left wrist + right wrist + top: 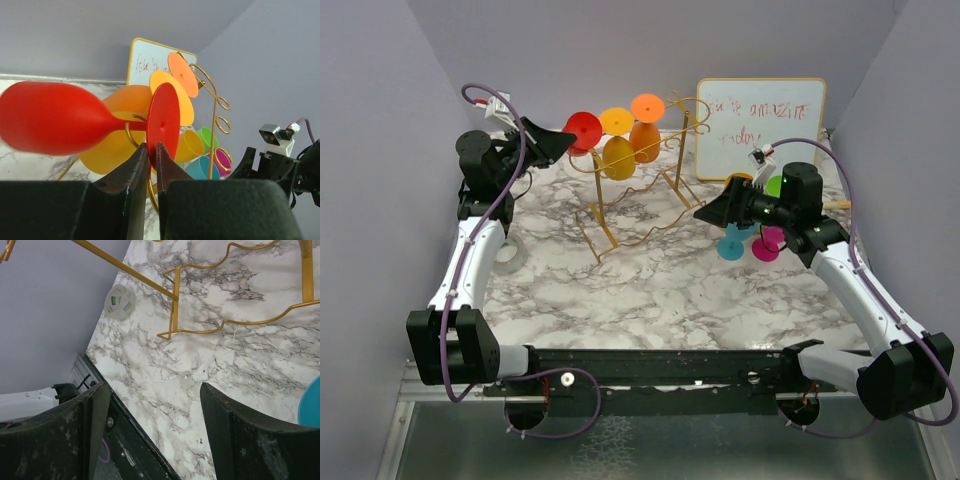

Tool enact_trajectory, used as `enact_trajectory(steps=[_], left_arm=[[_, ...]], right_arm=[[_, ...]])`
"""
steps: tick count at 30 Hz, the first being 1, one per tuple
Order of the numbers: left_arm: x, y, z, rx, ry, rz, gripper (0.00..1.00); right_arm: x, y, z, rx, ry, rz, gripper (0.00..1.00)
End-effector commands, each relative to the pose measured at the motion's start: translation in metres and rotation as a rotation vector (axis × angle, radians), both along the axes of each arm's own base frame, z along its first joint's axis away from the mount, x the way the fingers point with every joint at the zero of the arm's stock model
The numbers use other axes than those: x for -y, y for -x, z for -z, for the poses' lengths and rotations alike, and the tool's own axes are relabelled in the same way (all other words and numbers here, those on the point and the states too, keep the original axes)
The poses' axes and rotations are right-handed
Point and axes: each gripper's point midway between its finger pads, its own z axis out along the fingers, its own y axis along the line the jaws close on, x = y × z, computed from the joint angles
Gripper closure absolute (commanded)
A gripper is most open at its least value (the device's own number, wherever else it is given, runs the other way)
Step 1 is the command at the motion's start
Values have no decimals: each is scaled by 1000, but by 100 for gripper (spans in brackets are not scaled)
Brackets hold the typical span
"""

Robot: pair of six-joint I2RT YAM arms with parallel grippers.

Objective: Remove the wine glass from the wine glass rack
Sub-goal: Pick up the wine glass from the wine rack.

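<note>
The gold wire wine glass rack (640, 195) stands at the middle back of the marble table. Red (583, 131), yellow (618, 156) and orange (645, 140) wine glasses hang on it. My left gripper (563, 146) is at the rack's left end, shut on the round foot of the red wine glass (162, 117). In the left wrist view the red bowl (50, 125) points left, its stem sits in a gold rail loop, and the left gripper (151, 149) pinches the foot's lower edge. My right gripper (713, 213) is open and empty, right of the rack, above bare marble (155, 390).
A whiteboard (760, 126) leans at the back right. Teal (730, 246), magenta (767, 244) and green (775, 186) glasses sit on the table by the right arm. A tape roll (508, 255) lies at the left, and also shows in the right wrist view (120, 302). Grey walls close in both sides.
</note>
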Motion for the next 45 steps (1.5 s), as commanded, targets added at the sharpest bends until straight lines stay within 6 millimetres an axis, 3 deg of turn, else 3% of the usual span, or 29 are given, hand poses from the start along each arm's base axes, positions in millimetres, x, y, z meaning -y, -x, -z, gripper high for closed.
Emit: enact_trajectory(steps=[1, 5, 10, 27, 38, 45], left_arm=[[0, -1, -17, 47, 1, -16, 88], [-1, -1, -19, 46, 9, -23, 89], [-3, -1, -24, 51, 20, -43, 99], [0, -5, -49, -60, 216, -29, 100], [-6, -12, -34, -92, 227, -74, 100], [-22, -12, -31, -48, 193, -169, 100]], right_arm=[[0, -1, -3, 20, 17, -3, 22], [2, -1, -3, 19, 23, 4, 22], [3, -1, -2, 21, 29, 11, 22], [7, -4, 3, 11, 55, 31, 22], [10, -3, 3, 15, 72, 47, 22], [10, -3, 4, 10, 75, 46, 22]])
